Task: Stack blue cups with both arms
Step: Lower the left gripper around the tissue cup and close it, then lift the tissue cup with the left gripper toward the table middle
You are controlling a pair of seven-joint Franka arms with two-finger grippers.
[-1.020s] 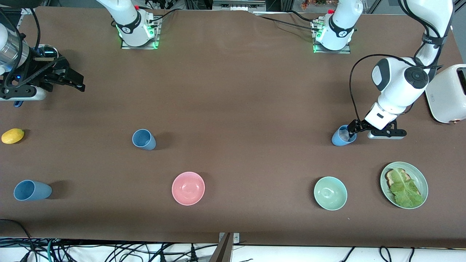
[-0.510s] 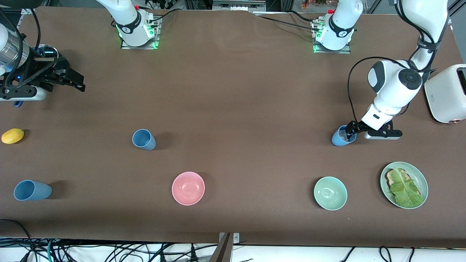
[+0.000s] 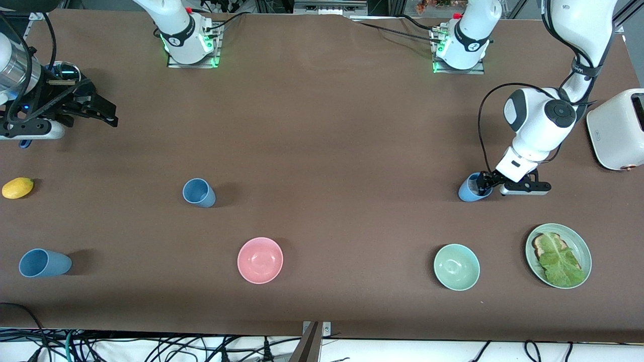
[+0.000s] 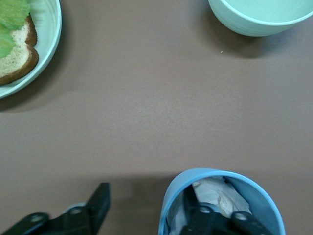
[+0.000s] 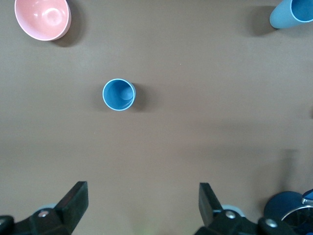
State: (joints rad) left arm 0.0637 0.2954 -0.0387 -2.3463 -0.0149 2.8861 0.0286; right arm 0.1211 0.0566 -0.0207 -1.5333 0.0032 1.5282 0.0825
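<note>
Nearest the front camera: one blue cup [image 3: 44,263] toward the right arm's end of the table [image 3: 322,151], a pink bowl [image 3: 260,260] mid-table, then the mint-green bowl [image 3: 456,267] and a green plate [image 3: 583,249] with toast and lettuce toward the left arm's end. Next row, farther from the camera: a yellow lemon-like fruit [image 3: 17,187], a second blue cup [image 3: 198,192] standing upright and well apart from everything, and a third blue cup [image 3: 472,188] near the left arm's end. Left gripper [image 3: 484,184] is down at that third cup, jaws closing and straddling the wall: one finger inside the cup [image 4: 195,213], the other outside it [image 4: 95,208], something crumpled and white inside the cup. Right gripper [image 3: 98,108] hangs over the table at its own end, jaws spread wide, holding nothing, arm waiting. A white toaster [image 3: 616,130] sits at the left arm's edge.
</note>
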